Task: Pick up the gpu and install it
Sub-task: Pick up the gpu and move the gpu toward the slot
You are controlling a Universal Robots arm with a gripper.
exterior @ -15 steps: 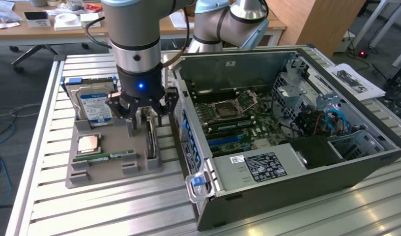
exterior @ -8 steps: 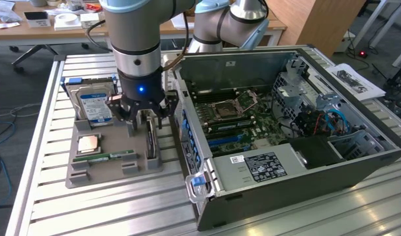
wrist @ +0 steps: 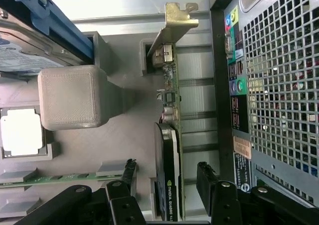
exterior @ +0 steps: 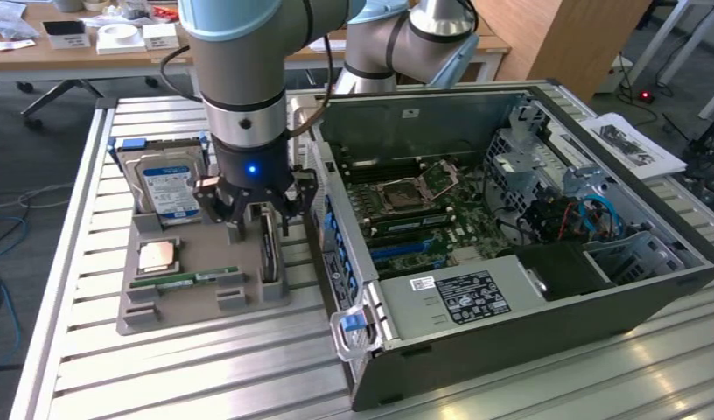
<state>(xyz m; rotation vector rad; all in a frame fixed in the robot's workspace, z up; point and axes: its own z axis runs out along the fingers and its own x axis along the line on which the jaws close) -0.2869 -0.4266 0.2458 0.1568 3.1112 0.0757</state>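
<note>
Slatted metal makes up the counter [exterior: 77, 289], and on it a grey tray [exterior: 193, 306] sits toward the exterior view's left, just beside an open computer case [exterior: 637, 262] on the exterior view's right. The case lies with its side off, so its motherboard [exterior: 416, 206] faces up. On the tray, a blue-labelled hard drive [exterior: 171, 188] stands at the far end, a processor [exterior: 158, 255] lies nearer, and a narrow green memory stick [exterior: 199, 278] lies nearest. The gpu [exterior: 269, 254] stands on its edge in a slot along the tray's side closest to the case. From the wrist view, its silvery bracket [wrist: 172, 28] is at the end away from me. My hand [exterior: 255, 229] hangs straight down over the gpu with its jaws spread, not gripping anything. My fingers [wrist: 205, 177] straddle the card, one on each side, and I can see a gap between each of them and the card's faces.
</note>
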